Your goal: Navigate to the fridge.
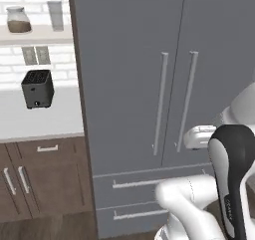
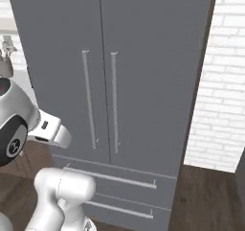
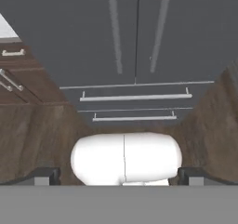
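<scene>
The fridge [image 1: 129,84] is a tall matte grey French-door unit straight ahead and close. Two long vertical silver handles [image 1: 160,104] flank its centre seam, and two lower drawers [image 1: 144,183] carry horizontal bars. It also spans the right base view, fridge [image 2: 143,81], and the hand view, fridge [image 3: 69,32], where the drawers sit just above the arm. My gripper [image 3: 118,176] is open and holds nothing. Its fingertips [image 3: 46,175] stand wide apart at the bottom of the hand view, pointing at the fridge's lower half from some distance.
Left of the fridge run a pale counter [image 1: 45,119] with a black toaster [image 1: 37,88] and dark brown cabinets [image 1: 45,179] below. A shelf above holds a jar [image 1: 19,20]. A white brick wall [image 2: 220,81] stands right of the fridge, over wooden floor [image 2: 206,201].
</scene>
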